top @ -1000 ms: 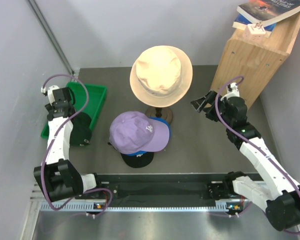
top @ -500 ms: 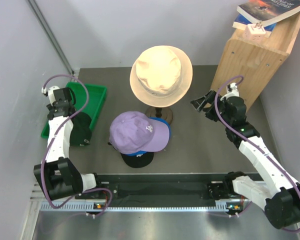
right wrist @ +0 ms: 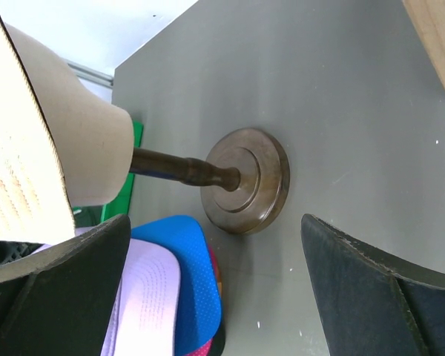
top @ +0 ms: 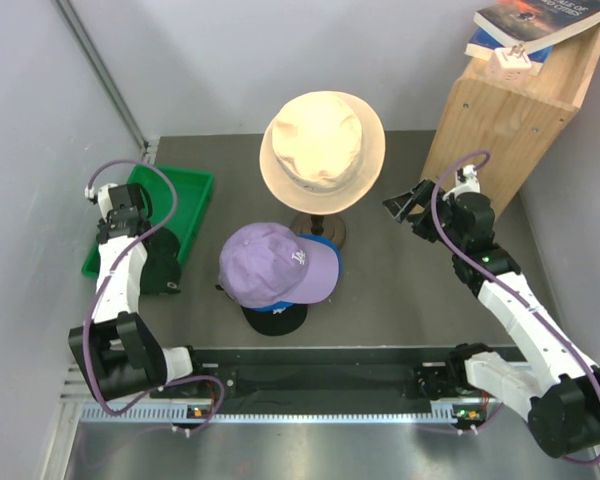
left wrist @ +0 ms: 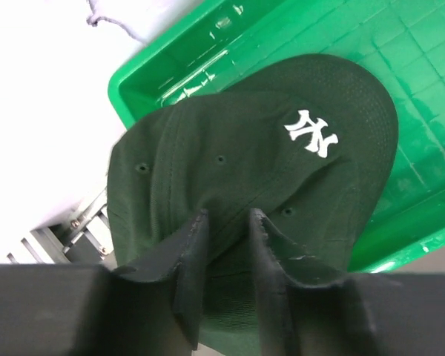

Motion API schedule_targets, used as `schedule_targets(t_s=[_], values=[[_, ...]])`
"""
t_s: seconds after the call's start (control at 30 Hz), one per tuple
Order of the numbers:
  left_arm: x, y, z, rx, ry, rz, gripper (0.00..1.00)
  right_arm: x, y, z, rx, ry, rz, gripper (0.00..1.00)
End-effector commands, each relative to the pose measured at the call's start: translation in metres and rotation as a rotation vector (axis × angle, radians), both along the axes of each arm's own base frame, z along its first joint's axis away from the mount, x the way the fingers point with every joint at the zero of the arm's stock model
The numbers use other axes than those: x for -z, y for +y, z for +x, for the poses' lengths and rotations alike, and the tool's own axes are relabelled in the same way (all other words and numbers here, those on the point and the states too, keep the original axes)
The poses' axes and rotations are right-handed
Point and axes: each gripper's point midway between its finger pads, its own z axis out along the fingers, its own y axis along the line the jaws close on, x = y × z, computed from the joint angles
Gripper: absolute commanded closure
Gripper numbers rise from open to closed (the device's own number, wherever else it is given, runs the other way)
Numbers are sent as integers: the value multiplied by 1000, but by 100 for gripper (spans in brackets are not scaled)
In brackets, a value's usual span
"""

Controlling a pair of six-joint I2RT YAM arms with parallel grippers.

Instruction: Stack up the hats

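A black cap with a white logo lies partly over the near edge of the green tray; in the top view this cap is at the left. My left gripper is closing on its crown fabric; it is also in the top view. A stack of caps sits mid-table: lavender on top, blue under it, black lowest. A magenta edge shows below the blue brim. My right gripper is wide open and empty, right of the stack; it is also in the top view.
A beige bucket hat sits on a wooden head form whose round base stands just behind the stack. A tall wooden box with books stands at the back right. Grey walls close in on both sides.
My left gripper has shifted slightly down and nearer, with the black cap. The right arm and the stack have stayed put.
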Motion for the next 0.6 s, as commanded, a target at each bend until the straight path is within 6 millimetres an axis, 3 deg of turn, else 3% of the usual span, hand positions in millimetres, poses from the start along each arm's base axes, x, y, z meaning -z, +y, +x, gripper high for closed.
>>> schedule_targets(t_s=[0.0, 0.13, 0.27, 0.33, 0.43, 0.57], values=[[-1, 2, -2, -19, -38, -8, 79, -6, -5, 5, 15, -32, 15, 3], [-2, 0, 0, -9, -59, -25, 99, -4, -7, 6, 23, -27, 15, 3], [-19, -20, 22, 113, -182, -89, 100, -3, -10, 6, 32, -26, 13, 3], [-31, -22, 27, 127, -227, -86, 94, -3, -10, 6, 32, -26, 14, 3], [-35, -23, 31, 142, -218, -96, 73, -3, -11, 6, 34, -25, 16, 3], [-26, -21, 29, 139, -170, -97, 66, -2, -12, 7, 39, -22, 16, 3]])
